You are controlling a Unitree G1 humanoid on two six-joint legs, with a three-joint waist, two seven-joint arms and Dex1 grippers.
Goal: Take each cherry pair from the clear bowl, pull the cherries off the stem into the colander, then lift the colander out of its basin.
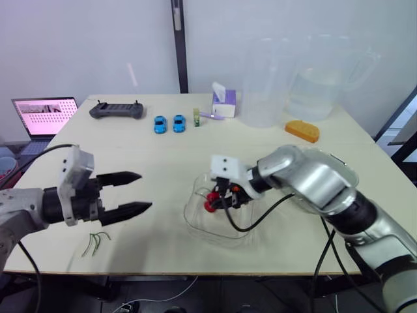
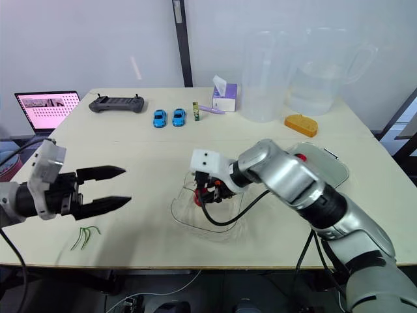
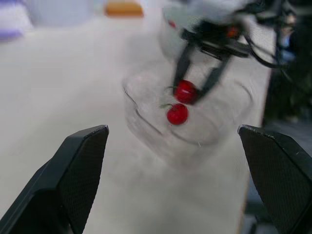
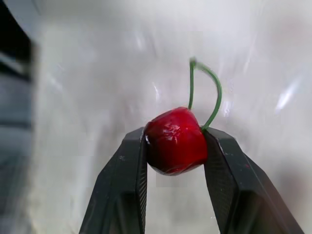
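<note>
Our right gripper is clamped on a red cherry, one black finger pressed to each side of it, and a thin green stem arcs out from the fruit. The gripper reaches down inside the clear bowl, which sits near the front edge of the table, a little right of centre. A second cherry sits just beside the held one, inside the bowl.

To the left, well apart from the bowl, our left gripper hovers above the table with its fingers spread wide and nothing between them. A few bare green stems lie on the table near it, close to the front edge.

Behind our right arm we see a clear container, partly hidden; a red cherry shows inside it.

Along the far side stand a laptop, a black controller, two blue toy cars, a tissue box, two clear pitchers and an orange object.
</note>
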